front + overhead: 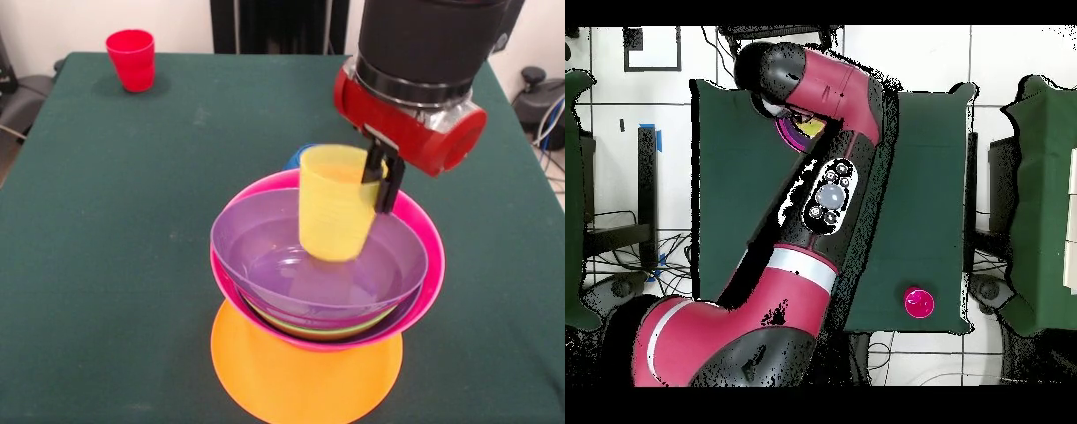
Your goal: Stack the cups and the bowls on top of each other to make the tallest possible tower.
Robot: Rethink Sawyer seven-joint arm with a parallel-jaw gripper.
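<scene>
My gripper (381,181) is shut on the rim of a translucent yellow cup (334,212), which hangs upright over the hollow of the top purple bowl (265,252). That bowl sits in a nested tower: lime green bowl (305,331), large pink bowl (424,238), and an orange plate (300,375) as the base. A small blue bowl (296,157) peeks out behind the pink rim. The red cup (131,59) stands alone at the far left corner. In the overhead view the arm hides the tower except a bit of yellow cup (808,128) and arcs of the pink and purple rims; the red cup (917,302) shows there.
The green table (106,230) carries everything, and the tower stands close to its near edge. The arm's red wrist (415,124) hangs just behind and right of the tower. Chairs and cables lie beyond the table's sides.
</scene>
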